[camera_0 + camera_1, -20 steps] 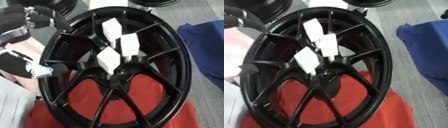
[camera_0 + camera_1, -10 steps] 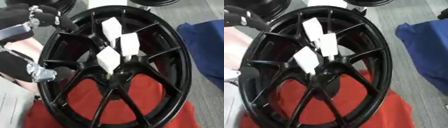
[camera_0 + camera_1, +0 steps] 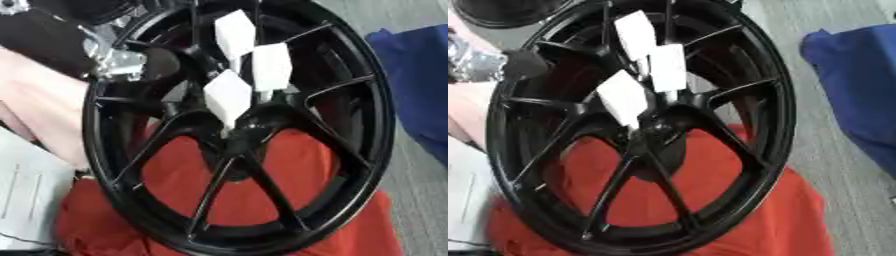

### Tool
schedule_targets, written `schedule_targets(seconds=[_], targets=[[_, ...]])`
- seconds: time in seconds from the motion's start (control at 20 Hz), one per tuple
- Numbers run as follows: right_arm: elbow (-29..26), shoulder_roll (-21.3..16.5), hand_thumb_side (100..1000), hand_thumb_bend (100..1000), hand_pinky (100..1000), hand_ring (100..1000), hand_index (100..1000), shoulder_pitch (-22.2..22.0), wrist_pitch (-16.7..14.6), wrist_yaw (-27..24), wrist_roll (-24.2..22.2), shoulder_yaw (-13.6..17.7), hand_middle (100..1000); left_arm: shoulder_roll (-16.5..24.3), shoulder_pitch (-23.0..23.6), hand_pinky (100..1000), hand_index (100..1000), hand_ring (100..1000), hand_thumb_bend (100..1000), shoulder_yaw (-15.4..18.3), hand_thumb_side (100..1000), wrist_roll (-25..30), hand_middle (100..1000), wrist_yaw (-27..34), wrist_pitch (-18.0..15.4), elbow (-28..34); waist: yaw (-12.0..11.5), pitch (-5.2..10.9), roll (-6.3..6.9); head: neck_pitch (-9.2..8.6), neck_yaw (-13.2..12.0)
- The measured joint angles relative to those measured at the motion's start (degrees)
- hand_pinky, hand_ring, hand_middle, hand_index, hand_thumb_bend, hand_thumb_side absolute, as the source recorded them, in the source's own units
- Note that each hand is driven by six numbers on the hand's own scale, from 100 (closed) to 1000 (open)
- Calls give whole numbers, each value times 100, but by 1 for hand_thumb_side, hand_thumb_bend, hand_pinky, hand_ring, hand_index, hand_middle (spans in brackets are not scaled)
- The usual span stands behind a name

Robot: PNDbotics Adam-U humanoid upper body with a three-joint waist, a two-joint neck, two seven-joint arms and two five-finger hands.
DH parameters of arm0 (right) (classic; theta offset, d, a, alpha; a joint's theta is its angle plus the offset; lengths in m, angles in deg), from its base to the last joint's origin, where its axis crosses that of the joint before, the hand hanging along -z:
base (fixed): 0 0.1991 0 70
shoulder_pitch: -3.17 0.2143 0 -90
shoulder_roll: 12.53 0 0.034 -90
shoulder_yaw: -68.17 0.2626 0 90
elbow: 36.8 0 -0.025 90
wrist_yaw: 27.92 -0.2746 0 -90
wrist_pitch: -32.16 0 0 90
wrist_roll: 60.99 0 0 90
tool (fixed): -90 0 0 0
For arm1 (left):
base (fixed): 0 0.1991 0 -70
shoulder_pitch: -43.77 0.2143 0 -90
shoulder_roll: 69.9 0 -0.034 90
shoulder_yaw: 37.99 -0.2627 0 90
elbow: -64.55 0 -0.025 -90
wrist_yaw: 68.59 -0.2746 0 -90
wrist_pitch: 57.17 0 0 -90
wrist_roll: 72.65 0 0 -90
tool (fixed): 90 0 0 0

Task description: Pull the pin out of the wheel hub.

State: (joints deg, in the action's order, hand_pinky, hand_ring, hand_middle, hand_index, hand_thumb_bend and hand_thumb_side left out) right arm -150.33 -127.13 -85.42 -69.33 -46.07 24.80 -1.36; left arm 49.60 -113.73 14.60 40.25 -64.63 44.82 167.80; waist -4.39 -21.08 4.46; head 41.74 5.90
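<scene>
A black spoked wheel [image 3: 350, 150] stands tilted on a red cloth [image 3: 262, 185]. Three white tagged pins stick out of its hub [image 3: 236, 142]: one at the top [image 3: 234, 31], one to the right [image 3: 271, 66], one lowest and nearest the hub [image 3: 227, 96]. My left hand [image 3: 118, 61], black with silver joints, comes in from the upper left. It lies over the wheel's upper-left rim, with a dark tip [image 3: 527, 64] reaching between the spokes, still left of the pins. How the hand is closed does not show. My right hand is in no view.
A blue cloth [image 3: 859, 85] lies to the right on the grey floor. A pale pink shape [image 3: 39, 105] and white paper [image 3: 26, 195] sit left of the wheel. Another dark wheel [image 3: 500, 12] shows at the top left.
My left hand has moved up and somewhat right, from over the rim's left side to over its upper left. The whole picture has also shifted, so the camera has moved. The pins stay in the hub.
</scene>
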Motion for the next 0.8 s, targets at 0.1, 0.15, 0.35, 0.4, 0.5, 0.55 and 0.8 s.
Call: schedule_targets(seconds=[0.1,0.15,0.35,0.4,0.5,0.55,0.8], targets=[[0,0,405,100,859,712,790,-1,-1,-15,10,1,645,-107,-71,776,840,748,471,16,640,172,721,66,-45,-226,-4,12,-1,17,-5],[0,-1,405,100,859,712,790,-1,-5,-20,15,2,645,-156,-103,776,840,748,471,38,640,263,721,75,-83,-337,-5,30,-3,32,-10],[0,-2,407,100,859,712,790,-4,-11,-43,23,30,645,-297,-245,793,847,768,498,212,595,638,741,-35,-295,-703,-5,65,-3,43,-29],[0,-2,407,100,859,713,790,-3,-11,-48,23,34,645,-335,-292,796,848,771,499,267,593,734,744,-100,-351,-798,-3,65,-2,41,-29],[0,-2,405,100,859,713,790,0,-11,-56,23,35,645,-414,-378,802,850,776,509,367,577,924,751,-271,-465,-1008,15,65,7,4,-22],[0,-3,406,100,859,712,789,3,-12,-58,24,36,645,-449,-410,803,850,776,511,412,574,1020,752,-359,-526,-1116,36,64,23,-18,-19],[0,-4,418,100,859,712,789,11,-8,-62,19,37,643,-575,-464,819,846,785,578,636,489,1452,759,-773,-857,-1490,264,62,178,-168,-24]])
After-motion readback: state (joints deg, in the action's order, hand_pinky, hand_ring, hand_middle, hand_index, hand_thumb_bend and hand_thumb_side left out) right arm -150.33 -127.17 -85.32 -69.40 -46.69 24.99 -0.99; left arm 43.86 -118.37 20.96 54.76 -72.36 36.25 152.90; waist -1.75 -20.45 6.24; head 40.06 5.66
